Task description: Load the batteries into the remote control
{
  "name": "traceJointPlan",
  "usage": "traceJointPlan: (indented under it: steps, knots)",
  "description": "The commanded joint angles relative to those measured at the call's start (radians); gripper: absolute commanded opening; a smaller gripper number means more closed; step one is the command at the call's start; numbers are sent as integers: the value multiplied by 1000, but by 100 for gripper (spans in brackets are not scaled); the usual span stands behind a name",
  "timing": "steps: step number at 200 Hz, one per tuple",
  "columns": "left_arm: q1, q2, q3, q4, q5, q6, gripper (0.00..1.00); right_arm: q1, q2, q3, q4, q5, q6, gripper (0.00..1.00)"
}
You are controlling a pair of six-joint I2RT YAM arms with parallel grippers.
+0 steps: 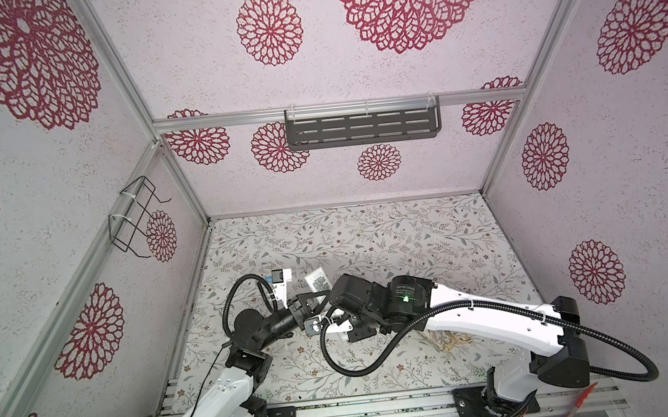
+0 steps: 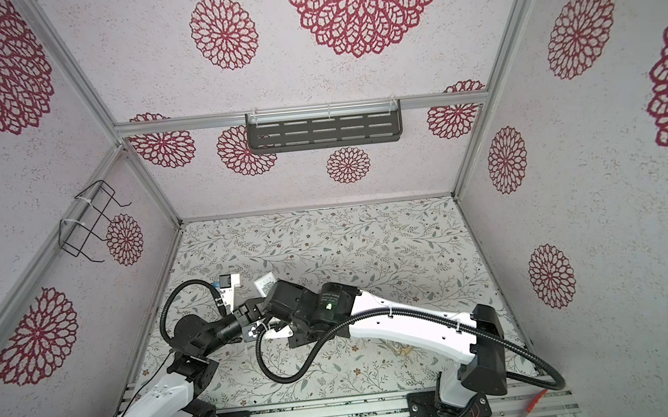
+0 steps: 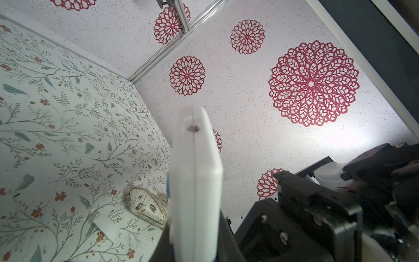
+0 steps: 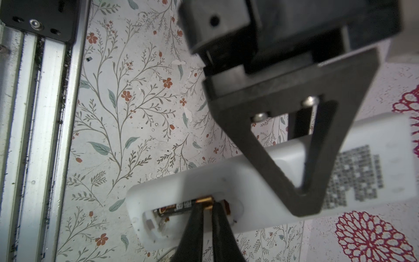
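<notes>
- Left gripper (image 4: 302, 198): clamped hard across the remote control (image 4: 249, 181) at mid-body. One finger lies over the plain back, the other is hidden behind it. In both top views it sits about 9 o'clock of the tabletop (image 4: 136, 113) centre.
- Remote control: looks held clear of the tabletop. In a top view the code sticker (image 1: 317, 281) end points to about 12 o'clock. The open end points to about 6 o'clock, toward the front rail.
- Battery compartment (image 4: 154, 221): cover is off and the bay is exposed. One battery (image 4: 176, 206) lies lengthwise in it. Its gold-banded end rides at the rim, so I read it as not fully seated.
- Right gripper (image 4: 208, 207): it reaches across the middle with the jaws almost closed, pinching the gold end of that battery.
- There is a gold glint just past the fingers (image 4: 221, 224). Cannot tell whether it is the second cell or a contact.
- A flat white piece (image 3: 103, 228) lies on the tabletop just beside the pouch (image 3: 147, 207). It is probably the battery cover.
- Pouch: about 4 o'clock of the tabletop centre in a top view, partly under the right arm.
- Status, my call:
  - Cover removal is done.
  - This cell is going in and needs a press at the gold end to seat it.
  - The second cell is unconfirmed.
  - The cover is not yet refitted.
</notes>
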Motion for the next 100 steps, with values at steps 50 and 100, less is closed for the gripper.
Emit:
traceJointPlan:
  steps: [50, 100]
  knots:
    - [-1, -17, 14, 89, 7, -20, 0, -4, 28, -20, -18, -26, -3, 12]
    - [0, -18, 11, 84, 0, -21, 0, -1, 24, -20, -5, 0, 10, 14]
